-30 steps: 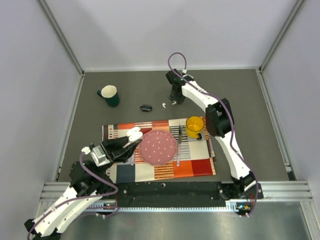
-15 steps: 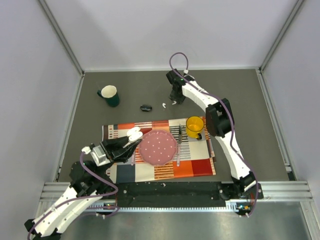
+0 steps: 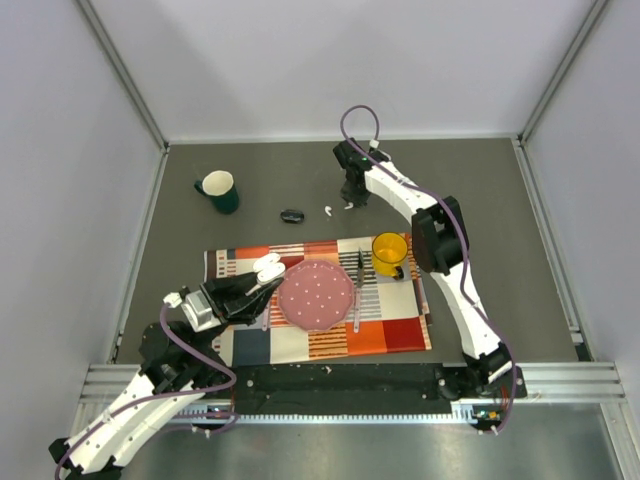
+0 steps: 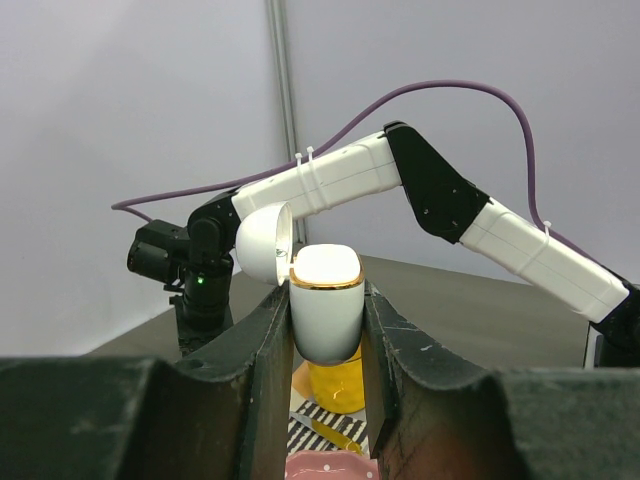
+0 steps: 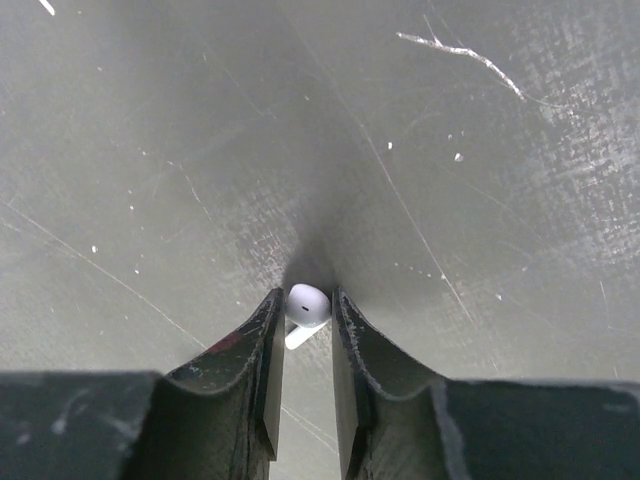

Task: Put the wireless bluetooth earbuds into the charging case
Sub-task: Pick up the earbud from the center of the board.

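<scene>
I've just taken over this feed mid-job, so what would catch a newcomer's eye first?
The left end effector grips the charging case upright, lid flipped open, above the striped placemat by the pink plate. Far across the table, the right end effector pinches one earbud on the surface; the other earbud lies loose beside it.

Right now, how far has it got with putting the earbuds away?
Done: the charging case is open, held upright in the left hand. In hand: the right hand pinches one earbud on the table. Left: bringing it to the case, then fetching the second earbud lying nearby. Neither is in yet.
</scene>
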`<act>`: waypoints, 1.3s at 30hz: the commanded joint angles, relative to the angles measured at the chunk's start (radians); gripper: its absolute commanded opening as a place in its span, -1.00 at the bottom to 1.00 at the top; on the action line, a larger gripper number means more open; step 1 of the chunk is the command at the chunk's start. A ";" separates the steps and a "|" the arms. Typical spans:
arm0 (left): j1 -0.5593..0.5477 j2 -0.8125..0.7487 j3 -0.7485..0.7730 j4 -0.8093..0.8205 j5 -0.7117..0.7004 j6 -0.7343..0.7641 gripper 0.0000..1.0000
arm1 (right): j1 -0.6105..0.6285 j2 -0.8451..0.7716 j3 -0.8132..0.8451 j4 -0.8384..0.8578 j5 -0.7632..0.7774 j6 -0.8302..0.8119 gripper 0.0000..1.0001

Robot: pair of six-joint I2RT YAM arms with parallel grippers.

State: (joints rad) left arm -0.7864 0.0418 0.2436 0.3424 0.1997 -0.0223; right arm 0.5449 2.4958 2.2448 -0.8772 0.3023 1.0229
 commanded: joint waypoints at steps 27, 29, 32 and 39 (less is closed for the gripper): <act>0.001 -0.011 0.046 0.014 -0.011 0.013 -1.00 | 0.067 -0.009 -0.076 0.041 0.129 -0.613 -0.60; 0.001 -0.013 0.049 0.007 -0.009 0.013 -1.00 | 0.067 -0.012 -0.079 0.041 0.121 -0.597 -0.54; 0.003 -0.014 0.054 -0.002 -0.010 0.013 -1.00 | 0.063 -0.014 -0.079 0.041 0.098 -0.558 -0.34; 0.001 -0.023 0.054 -0.013 -0.017 0.013 -1.00 | 0.047 -0.021 -0.077 0.043 0.054 -0.489 -0.21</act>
State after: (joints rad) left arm -0.7860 0.0395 0.2592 0.3115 0.1925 -0.0223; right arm 0.5972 2.4863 2.1986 -0.7769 0.4026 0.4862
